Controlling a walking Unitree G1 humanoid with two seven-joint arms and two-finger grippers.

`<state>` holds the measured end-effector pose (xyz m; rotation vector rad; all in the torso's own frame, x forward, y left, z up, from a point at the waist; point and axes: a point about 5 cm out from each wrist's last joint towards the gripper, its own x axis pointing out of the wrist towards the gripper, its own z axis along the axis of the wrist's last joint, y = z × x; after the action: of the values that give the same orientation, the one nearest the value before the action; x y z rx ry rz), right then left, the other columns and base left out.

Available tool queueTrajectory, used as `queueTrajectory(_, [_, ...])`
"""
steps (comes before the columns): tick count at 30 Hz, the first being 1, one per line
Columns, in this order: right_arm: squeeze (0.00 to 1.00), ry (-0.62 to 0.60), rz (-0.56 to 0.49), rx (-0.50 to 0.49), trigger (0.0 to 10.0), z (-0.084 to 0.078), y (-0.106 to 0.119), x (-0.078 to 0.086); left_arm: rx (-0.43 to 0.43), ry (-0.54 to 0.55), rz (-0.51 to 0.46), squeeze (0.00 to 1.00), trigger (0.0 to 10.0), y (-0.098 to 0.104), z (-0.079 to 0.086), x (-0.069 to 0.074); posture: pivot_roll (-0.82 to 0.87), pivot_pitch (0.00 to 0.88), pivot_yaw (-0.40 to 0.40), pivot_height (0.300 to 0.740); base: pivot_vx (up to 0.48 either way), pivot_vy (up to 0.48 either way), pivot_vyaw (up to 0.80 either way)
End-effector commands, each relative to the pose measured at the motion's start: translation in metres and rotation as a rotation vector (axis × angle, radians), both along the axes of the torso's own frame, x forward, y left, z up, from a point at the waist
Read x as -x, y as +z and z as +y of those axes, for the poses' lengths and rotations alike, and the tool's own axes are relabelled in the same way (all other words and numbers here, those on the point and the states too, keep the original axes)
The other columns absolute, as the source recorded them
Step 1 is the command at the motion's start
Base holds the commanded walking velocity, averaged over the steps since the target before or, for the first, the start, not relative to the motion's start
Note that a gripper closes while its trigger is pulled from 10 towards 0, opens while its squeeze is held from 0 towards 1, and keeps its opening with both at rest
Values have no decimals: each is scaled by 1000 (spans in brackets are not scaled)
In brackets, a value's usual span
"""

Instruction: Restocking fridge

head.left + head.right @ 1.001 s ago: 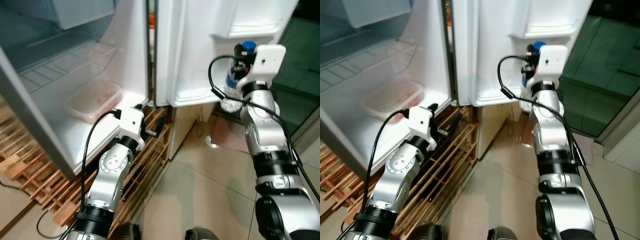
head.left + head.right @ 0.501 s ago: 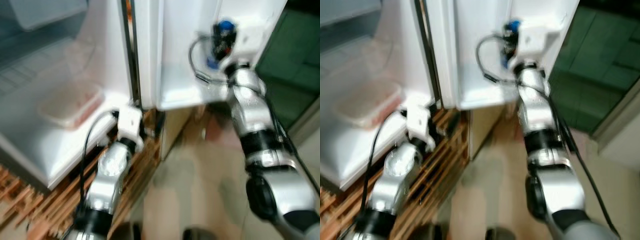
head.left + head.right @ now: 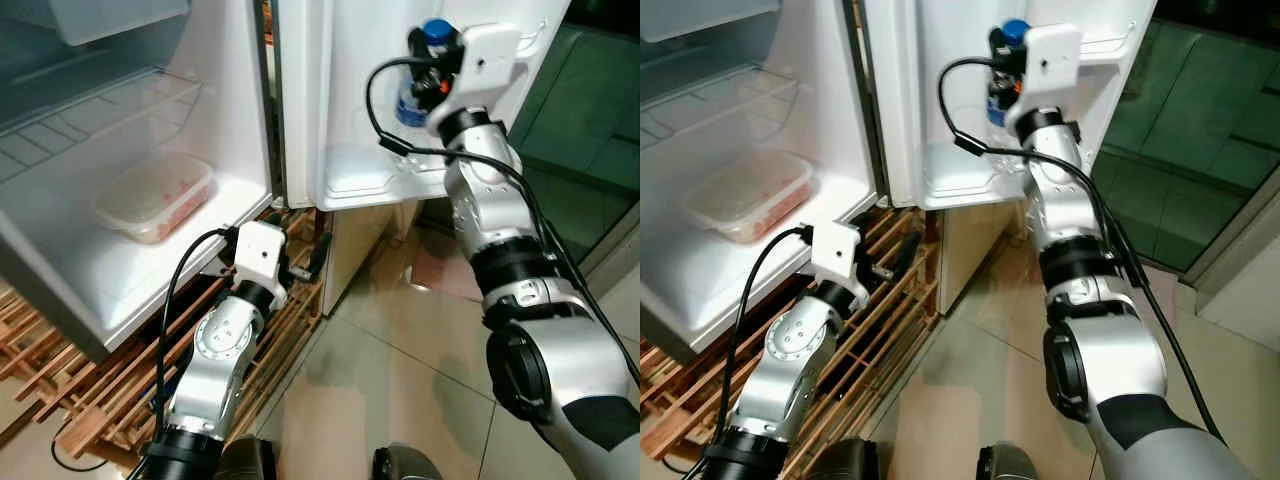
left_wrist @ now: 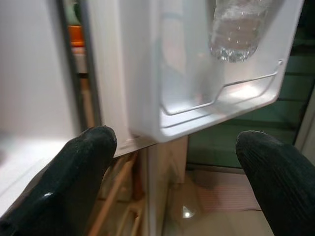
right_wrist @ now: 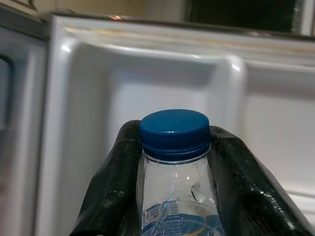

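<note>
- Water bottle (image 5: pixel 174 172), blue cap, upright, hangs above the door shelf (image 3: pixel 370 180) of the fridge door, near its middle.
- Right gripper (image 5: pixel 173 162) clamps both fingers on the bottle neck.
- Left gripper (image 4: pixel 179 167) spread wide, empty, low by the wooden rack (image 3: pixel 290 330).
- Food container (image 3: pixel 155 197) sits on the fridge's bottom shelf.

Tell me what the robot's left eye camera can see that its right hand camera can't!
The left eye view takes in the food container on the fridge shelf, the wooden pallet on the floor and the left gripper low beside the pallet. The right wrist view gets close enough for the ridges on the blue cap and a black finger pressed against each side of the neck. Both see the water bottle held by the right gripper against the white fridge door.
</note>
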<state>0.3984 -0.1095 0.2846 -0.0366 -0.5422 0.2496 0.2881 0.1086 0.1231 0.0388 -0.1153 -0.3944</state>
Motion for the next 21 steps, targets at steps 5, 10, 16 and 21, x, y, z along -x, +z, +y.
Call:
queueTrajectory(5, [0, 40, -52, -4, 10000, 12, 11, -1, -14, 11, -9, 0, 10000, 5, 4, 5, 58, 0, -45, 693, 0, 0, 0])
queueTrajectory(10, [0, 46, -76, 34, 10000, 17, 12, -1, -33, 27, -4, 0, 10000, 6, 11, 12, 90, 22, -39, 693, 0, 0, 0])
queueTrajectory(16, [0, 15, -124, 95, 10000, 20, 17, 0, -72, 52, 18, 0, 10000, 7, 29, 25, 138, 60, -3, 693, 0, 0, 0])
queueTrajectory(21, [0, -14, -117, 83, 10000, 13, 16, -3, -82, 48, 30, 0, 10000, 9, 32, 30, 138, 84, 7, 693, 0, 0, 0])
